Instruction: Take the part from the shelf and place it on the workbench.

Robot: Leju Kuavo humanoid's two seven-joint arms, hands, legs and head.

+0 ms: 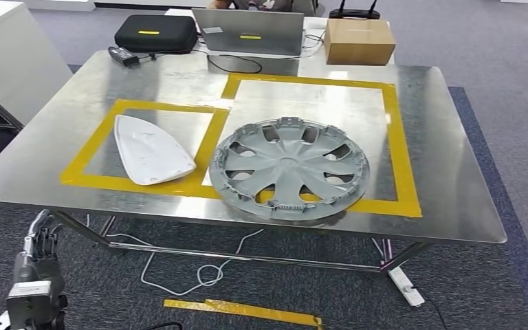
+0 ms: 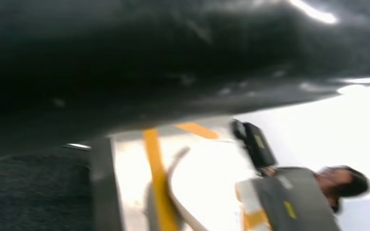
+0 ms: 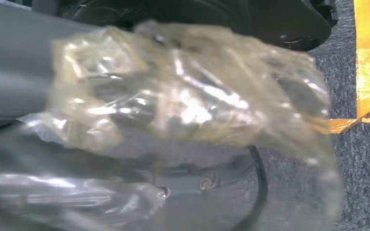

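A white shell-shaped part (image 1: 150,150) lies on the metal workbench (image 1: 440,158) inside the left yellow-taped rectangle. A grey wheel cover (image 1: 290,168) lies flat to its right, its rim overlapping the tape of the larger rectangle. My left hand (image 1: 39,254) hangs below the bench's near left corner, fingers apart and holding nothing. The blurred left wrist view catches the white part (image 2: 207,183) beside yellow tape (image 2: 156,178). In the right wrist view my right hand (image 3: 183,96) sits under crinkled clear film over the carpet, which hides its fingers.
At the far edge stand a black case (image 1: 156,32), a laptop (image 1: 251,31) and a cardboard box (image 1: 359,41), with a person (image 1: 254,4) behind them. A white cabinet (image 1: 7,55) stands left. On the carpet lie a power strip (image 1: 405,285) and a yellow tape strip (image 1: 240,311).
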